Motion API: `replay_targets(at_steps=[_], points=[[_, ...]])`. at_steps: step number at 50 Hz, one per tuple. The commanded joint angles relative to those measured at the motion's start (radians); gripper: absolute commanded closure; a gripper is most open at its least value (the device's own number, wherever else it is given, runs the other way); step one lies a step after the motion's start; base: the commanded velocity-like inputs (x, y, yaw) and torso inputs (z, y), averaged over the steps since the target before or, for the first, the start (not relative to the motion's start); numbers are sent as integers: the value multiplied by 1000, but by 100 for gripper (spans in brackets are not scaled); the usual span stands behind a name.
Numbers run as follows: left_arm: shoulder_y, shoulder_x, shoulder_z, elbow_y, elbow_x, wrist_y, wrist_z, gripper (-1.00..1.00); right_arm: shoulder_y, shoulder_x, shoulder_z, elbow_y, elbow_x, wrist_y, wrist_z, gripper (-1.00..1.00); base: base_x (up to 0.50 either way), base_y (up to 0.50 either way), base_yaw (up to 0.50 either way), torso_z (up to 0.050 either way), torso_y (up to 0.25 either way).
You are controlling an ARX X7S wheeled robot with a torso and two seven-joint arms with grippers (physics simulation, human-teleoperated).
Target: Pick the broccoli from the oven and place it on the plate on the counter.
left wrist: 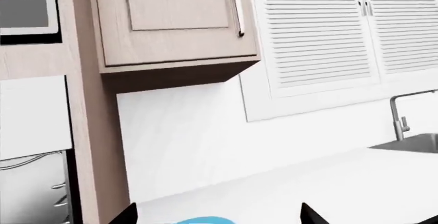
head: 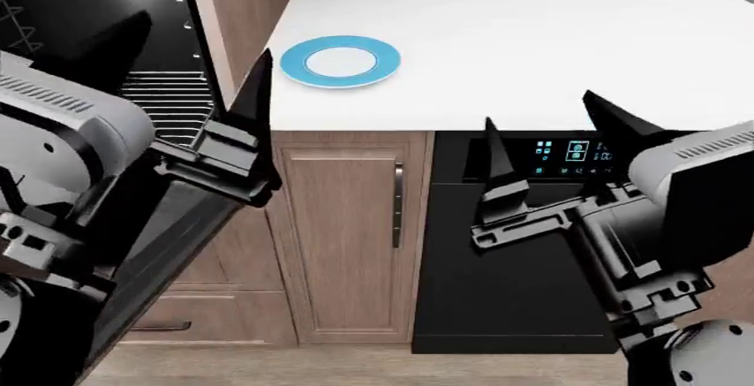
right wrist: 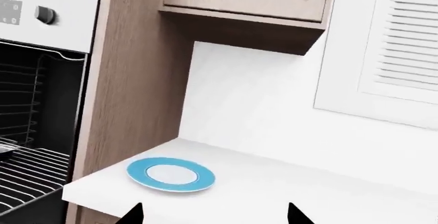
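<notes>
The broccoli is out of view. The oven (head: 71, 24) stands open at the left, with its wire rack (right wrist: 27, 170) showing. On the white counter (head: 531, 50), close to the oven-side corner, lies the blue-rimmed plate (head: 295, 61), with nothing on it. My left gripper (head: 189, 64) hangs open in front of the oven opening, below and left of the plate; in its wrist view the left gripper (left wrist: 219, 208) frames the plate's rim (left wrist: 205, 220). My right gripper (head: 554, 134) is open and holds nothing, just before the counter edge. From there, the right gripper (right wrist: 215, 207) looks at the plate (right wrist: 137, 171).
The oven door (head: 177, 227) hangs open under my left arm. A black appliance with a cyan display (head: 566, 152) sits under the counter behind my right gripper, beside a wooden cabinet door (head: 342, 227). A tap and sink (left wrist: 403, 124) lie farther along the counter, under wall cabinets (left wrist: 171, 19).
</notes>
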Motion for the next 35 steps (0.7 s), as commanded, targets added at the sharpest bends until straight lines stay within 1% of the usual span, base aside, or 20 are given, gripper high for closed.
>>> replay_targets(at_steps=[1, 5, 8, 10, 15, 21, 24, 32, 35], points=[[-342, -99, -75, 1, -330, -212, -120, -100, 382, 233, 12, -38, 510, 223, 283, -100, 0, 0, 0, 0, 0], [-400, -113, -55, -22, -327, -210, -121, -100, 456, 261, 12, -14, 570, 246, 305, -100, 0, 0, 0, 0, 0], [-452, -123, -56, -40, -354, -225, -141, -100, 518, 279, -6, -3, 615, 271, 318, -100, 0, 0, 0, 0, 0], [-482, -127, -72, -47, -403, -241, -168, -100, 560, 286, -15, 12, 651, 283, 334, -100, 0, 0, 0, 0, 0], [-524, -143, -47, -72, -384, -230, -157, -100, 626, 302, -32, 28, 716, 298, 366, -100, 0, 0, 0, 0, 0], [-550, -159, -47, -85, -404, -227, -163, -100, 707, 303, -64, 54, 776, 310, 403, -100, 0, 0, 0, 0, 0], [-548, -170, -42, -89, -388, -212, -149, -100, 733, 305, -75, 59, 792, 313, 409, -100, 0, 0, 0, 0, 0], [-540, -190, -29, -104, -350, -186, -132, -100, 753, 306, -89, 61, 789, 312, 401, -100, 0, 0, 0, 0, 0], [-524, -191, -33, -96, -354, -179, -133, -100, 727, 308, -82, 52, 770, 303, 384, -100, 0, 0, 0, 0, 0]])
